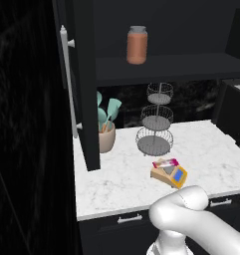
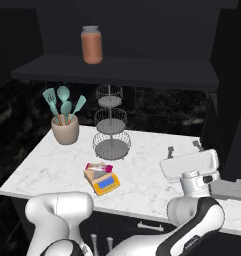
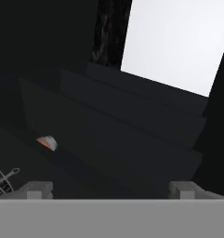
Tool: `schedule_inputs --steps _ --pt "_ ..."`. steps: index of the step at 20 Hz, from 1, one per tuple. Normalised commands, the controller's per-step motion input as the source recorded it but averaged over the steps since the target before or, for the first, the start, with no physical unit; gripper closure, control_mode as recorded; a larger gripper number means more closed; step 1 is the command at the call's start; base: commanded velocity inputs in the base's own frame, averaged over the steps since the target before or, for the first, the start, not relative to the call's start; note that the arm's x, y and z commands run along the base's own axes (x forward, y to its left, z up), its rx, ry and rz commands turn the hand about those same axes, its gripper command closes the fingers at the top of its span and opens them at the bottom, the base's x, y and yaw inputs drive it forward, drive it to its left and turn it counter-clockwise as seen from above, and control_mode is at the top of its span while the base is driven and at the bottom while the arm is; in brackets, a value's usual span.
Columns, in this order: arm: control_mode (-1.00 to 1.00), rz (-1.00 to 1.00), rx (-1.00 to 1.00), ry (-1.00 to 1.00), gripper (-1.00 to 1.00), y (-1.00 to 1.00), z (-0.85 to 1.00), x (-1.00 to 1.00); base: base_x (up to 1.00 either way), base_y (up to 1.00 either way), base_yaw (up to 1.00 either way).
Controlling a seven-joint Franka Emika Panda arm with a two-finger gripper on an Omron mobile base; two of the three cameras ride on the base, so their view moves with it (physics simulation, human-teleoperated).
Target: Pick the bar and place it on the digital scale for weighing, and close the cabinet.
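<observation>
The bar (image 1: 165, 162) lies on the digital scale (image 1: 170, 174), before the wire basket (image 1: 155, 119).

Bar (image 1: 165, 163) wrapper print too small

A white marble counter (image 1: 116, 184) carries a three-tier wire basket (image 1: 155, 121) near its back wall. Just left of the basket stands a beige pot (image 1: 107, 138) holding teal spatulas (image 1: 109, 111), which lean out above its rim. Above the basket, on a dark shelf (image 1: 166, 63), an orange-brown jar (image 1: 137, 45) with a grey lid stands upright. Below the counter's front edge, left of the basket, a dark drawer (image 1: 119, 225) bears a short horizontal silver handle (image 1: 129, 218). In the hand view the jar appears small and tilted.
</observation>
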Motion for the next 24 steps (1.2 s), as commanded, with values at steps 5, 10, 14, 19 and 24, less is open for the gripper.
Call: schedule_inputs --steps 5,10,14,19,24 --pt "-1.0 -0.01 0.03 0.0 -1.0 -0.33 -0.09 0.0 0.0 0.0 0.0" --pt "-1.0 0.0 0.08 -0.05 -1.0 0.0 -0.52 0.25 0.0 0.0 0.0" --pt "-1.0 0.0 0.03 -0.01 -1.0 -0.12 -0.19 0.36 0.0 0.0 0.0" --pt "-1.0 -0.03 0.04 0.06 -1.0 -0.54 0.0 0.15 0.0 0.0 0.0" --pt "-1.0 -0.06 0.03 0.15 -1.0 -0.58 0.0 0.01 0.0 0.0 0.0"
